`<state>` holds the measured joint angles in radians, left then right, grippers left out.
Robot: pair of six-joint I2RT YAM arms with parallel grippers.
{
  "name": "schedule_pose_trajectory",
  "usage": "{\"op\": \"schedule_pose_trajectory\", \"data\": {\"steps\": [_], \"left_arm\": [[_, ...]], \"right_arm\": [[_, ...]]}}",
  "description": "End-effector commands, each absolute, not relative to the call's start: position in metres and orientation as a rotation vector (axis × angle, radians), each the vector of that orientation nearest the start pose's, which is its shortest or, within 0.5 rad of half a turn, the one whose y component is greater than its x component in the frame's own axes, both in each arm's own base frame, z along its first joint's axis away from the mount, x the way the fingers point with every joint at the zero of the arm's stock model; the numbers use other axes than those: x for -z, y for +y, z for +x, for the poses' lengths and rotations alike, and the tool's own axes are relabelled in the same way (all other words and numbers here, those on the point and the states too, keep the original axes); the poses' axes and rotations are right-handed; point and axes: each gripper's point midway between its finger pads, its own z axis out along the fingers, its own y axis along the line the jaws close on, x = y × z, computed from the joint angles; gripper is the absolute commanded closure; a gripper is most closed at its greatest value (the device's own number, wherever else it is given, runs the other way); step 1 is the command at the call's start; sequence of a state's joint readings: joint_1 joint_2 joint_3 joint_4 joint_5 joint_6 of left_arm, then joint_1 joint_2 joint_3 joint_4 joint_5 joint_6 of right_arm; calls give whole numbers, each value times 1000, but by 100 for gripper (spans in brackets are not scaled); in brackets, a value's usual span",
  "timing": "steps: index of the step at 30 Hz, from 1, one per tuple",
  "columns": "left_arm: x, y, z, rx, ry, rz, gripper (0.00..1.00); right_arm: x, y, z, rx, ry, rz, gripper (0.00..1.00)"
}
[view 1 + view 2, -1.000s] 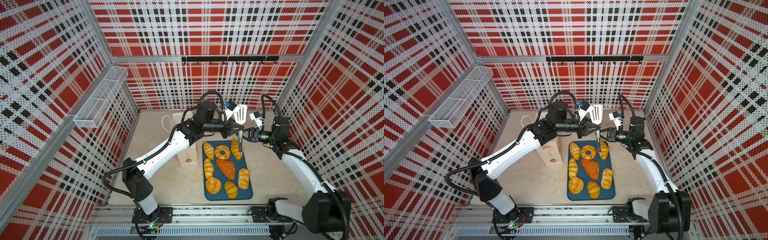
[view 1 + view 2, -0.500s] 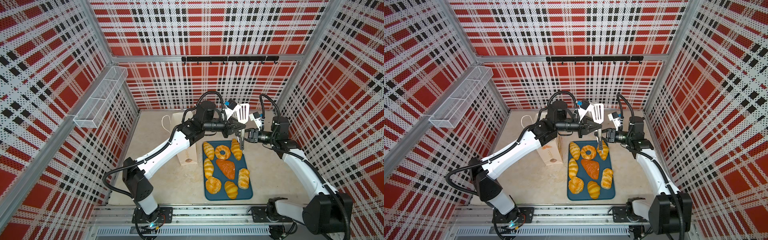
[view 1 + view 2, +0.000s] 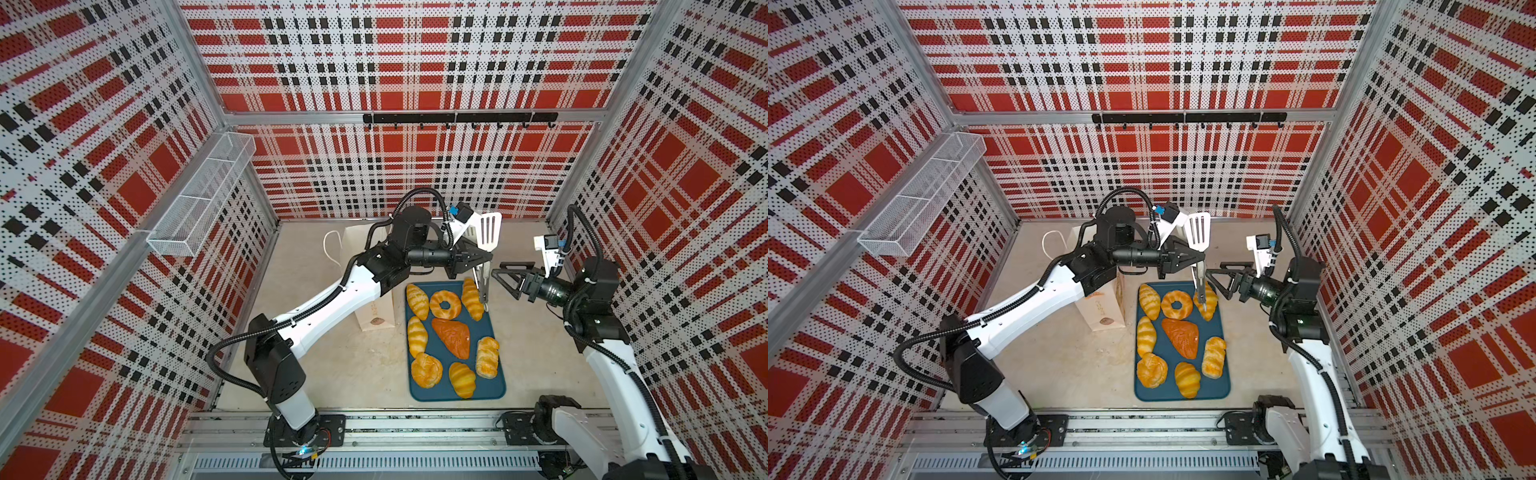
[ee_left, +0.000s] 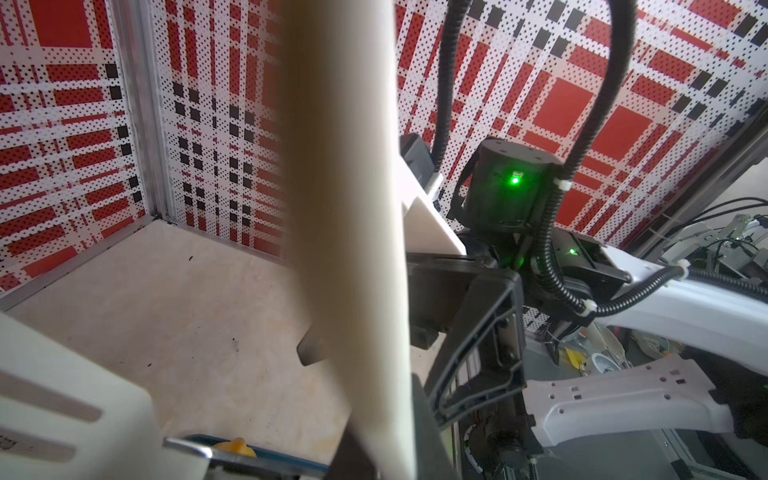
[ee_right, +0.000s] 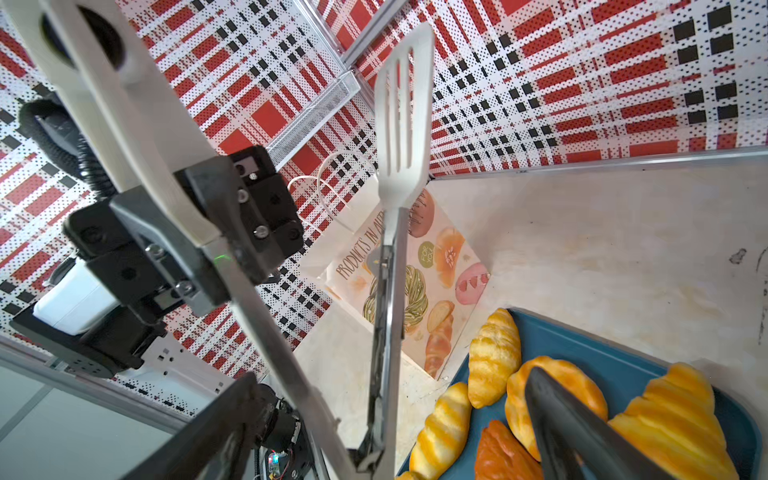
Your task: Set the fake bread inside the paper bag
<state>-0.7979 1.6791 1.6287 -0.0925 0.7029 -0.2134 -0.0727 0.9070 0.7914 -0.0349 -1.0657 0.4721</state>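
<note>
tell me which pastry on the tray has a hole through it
The ring doughnut, in the far row of the tray, between two striped croissants. It alone has a hole through its middle; the rest are solid.

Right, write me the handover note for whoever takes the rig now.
Left gripper: jaws shut on the tongs, head up, over the far end of the tray.
Right gripper: jaws open, empty, beside the tongs.
Bread: all eight pieces on the tray.
Bag: standing left of the tray, partly behind the left arm.
Done: tongs in hand, no bread bagged.
To do: all eight into the bag.
</note>
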Motion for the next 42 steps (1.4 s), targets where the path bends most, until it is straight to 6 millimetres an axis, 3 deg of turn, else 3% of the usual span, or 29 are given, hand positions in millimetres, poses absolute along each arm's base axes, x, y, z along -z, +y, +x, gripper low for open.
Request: {"op": "schedule_pose_trajectory", "data": {"steps": [1, 12, 16, 22, 42], "left_arm": [[-434, -424, 257, 1345, 1407, 1047, 93], [-443, -426, 245, 1388, 1341, 1051, 92], [-443, -429, 242, 1396, 1328, 1052, 92], [-442, -432, 240, 1399, 1328, 1053, 92], [-438, -445, 221, 1429, 1290, 1077, 92]], "right_arm": [[-342, 134, 266, -1189, 1662, -431, 0], [-355, 142, 260, -1410, 1510, -438, 0], [-351, 158, 260, -1469, 1516, -480, 0], [-350, 175, 259, -1476, 1512, -523, 0], [-368, 175, 265, -1470, 1460, -506, 2]]}}
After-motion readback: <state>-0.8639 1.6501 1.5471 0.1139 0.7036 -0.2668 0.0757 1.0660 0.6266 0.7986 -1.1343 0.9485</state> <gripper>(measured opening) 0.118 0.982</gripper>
